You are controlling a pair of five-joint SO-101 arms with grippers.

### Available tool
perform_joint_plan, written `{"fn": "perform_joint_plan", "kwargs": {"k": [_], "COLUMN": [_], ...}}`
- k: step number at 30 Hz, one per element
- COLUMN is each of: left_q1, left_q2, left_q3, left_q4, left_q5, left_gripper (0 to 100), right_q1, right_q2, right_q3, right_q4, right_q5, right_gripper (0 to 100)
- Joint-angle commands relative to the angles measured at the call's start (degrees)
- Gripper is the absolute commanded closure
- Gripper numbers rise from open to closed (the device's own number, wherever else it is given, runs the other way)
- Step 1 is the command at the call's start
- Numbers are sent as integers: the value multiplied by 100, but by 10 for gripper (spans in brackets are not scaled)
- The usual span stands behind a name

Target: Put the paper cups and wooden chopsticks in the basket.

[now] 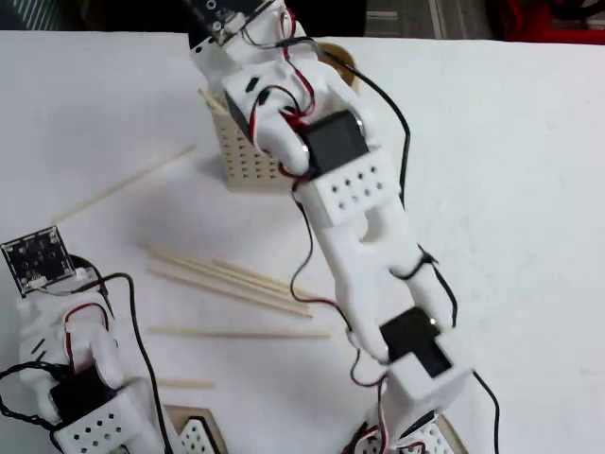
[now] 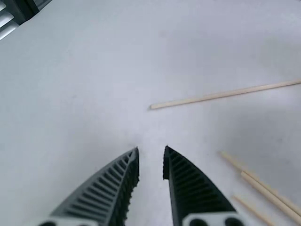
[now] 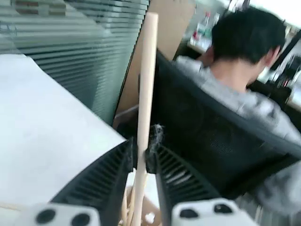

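Observation:
A cream perforated basket stands at the back of the white table, half hidden under my right arm; a chopstick end sticks out of it. My right gripper is shut on an upright wooden chopstick above the basket. Loose chopsticks lie on the table: one slanted at the left, several bunched in the middle, one flat below them. My left gripper hovers open over bare table, short of a chopstick. A brown round rim, perhaps a paper cup, peeks out behind the right arm.
The left arm sits at the near left corner. A short stick piece lies beside it. More chopstick ends lie close to the left gripper. The right side of the table is bare.

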Motion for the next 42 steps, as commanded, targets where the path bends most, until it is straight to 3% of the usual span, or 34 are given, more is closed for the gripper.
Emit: {"fn": "perform_joint_plan", "kwargs": {"k": [1, 4, 8, 13, 19, 28, 32, 42], "left_q1": [-48, -48, -48, -40, -13, 444, 1051, 3002], "left_q2": [-57, -57, -57, -57, -57, -40, -22, 242], "left_q3": [-18, -18, -18, -18, -26, -712, -1424, -2796], "left_q4": [-158, -158, -158, -158, -158, 79, 554, 1749], "left_q5": [-62, -62, -62, -62, -62, -369, -457, -1644], "left_gripper": [895, 895, 895, 895, 895, 898, 899, 894], "right_q1": [233, 321, 321, 330, 541, 1437, 2009, 2897], "right_q2": [189, 312, -154, -1024, -1499, -1710, -1912, -3292], "right_q3": [-264, -264, -273, -211, -211, -167, 563, 3358], "right_q4": [-136, -127, 277, 1587, 3407, 5007, 4998, 4655], "right_q5": [-325, -431, -404, -404, -404, -404, -440, -413], "right_gripper": [849, 817, 878, 965, 966, 972, 979, 974]}}
